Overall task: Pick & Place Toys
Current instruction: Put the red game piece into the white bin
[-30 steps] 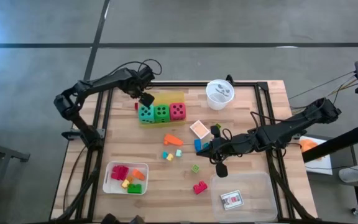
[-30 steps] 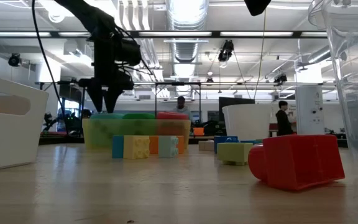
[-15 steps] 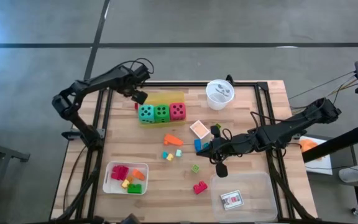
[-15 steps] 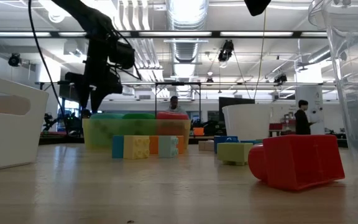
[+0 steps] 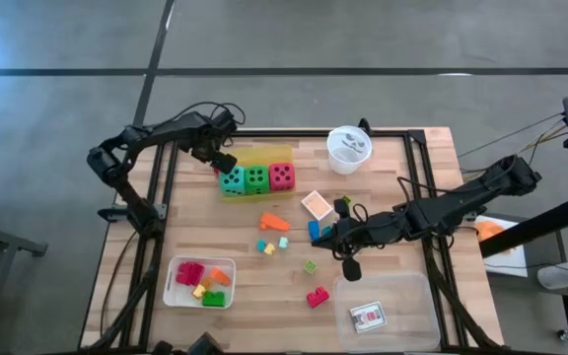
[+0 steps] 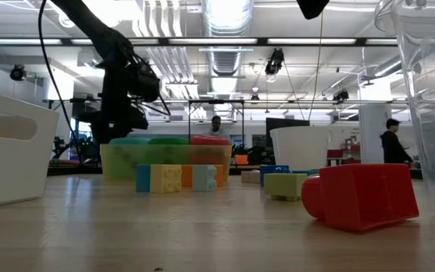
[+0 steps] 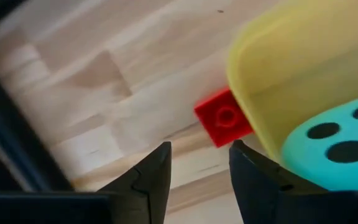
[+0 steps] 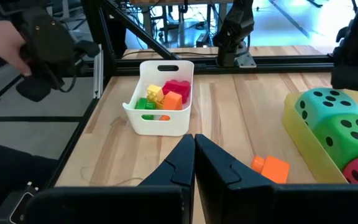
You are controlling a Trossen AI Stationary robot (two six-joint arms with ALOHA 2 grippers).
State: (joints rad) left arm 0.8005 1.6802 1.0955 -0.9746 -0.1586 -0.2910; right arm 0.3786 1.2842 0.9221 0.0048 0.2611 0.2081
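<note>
left gripper hovers with fingers parted and empty over the yellow plastic tray's corner, a small red plastic block just beside that tray. teal, green and red dotted dice sit in the tray. right gripper rests clenched, empty, mid-table near loose blocks.

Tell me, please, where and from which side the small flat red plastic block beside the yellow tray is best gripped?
Probably from straight above. The small flat red plastic block lies flat against the yellow tray, so one side is blocked. I would set the left gripper fingers across the two free edges that run away from the tray wall.
</note>
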